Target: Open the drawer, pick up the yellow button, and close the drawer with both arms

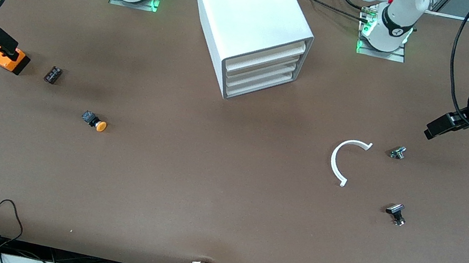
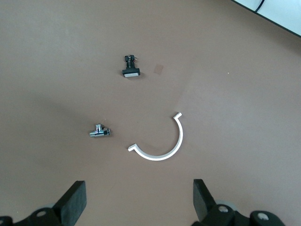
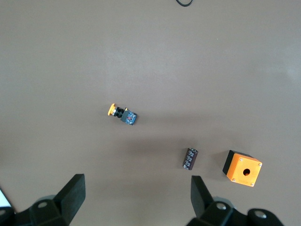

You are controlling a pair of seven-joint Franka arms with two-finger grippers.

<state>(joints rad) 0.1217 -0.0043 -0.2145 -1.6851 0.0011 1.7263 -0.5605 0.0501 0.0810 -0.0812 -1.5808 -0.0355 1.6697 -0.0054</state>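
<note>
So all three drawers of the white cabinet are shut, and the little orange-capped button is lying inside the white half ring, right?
Not quite. All three drawers of the white cabinet are shut, but the button lies on the bare table toward the right arm's end, beside nothing but a small black part. The front view shows the white half ring toward the left arm's end, with nothing inside it.

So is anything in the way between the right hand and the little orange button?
Nothing visible is. The right hand hangs open above bare table, the button lies uncovered, and the black part and orange box sit off beside that path.
</note>
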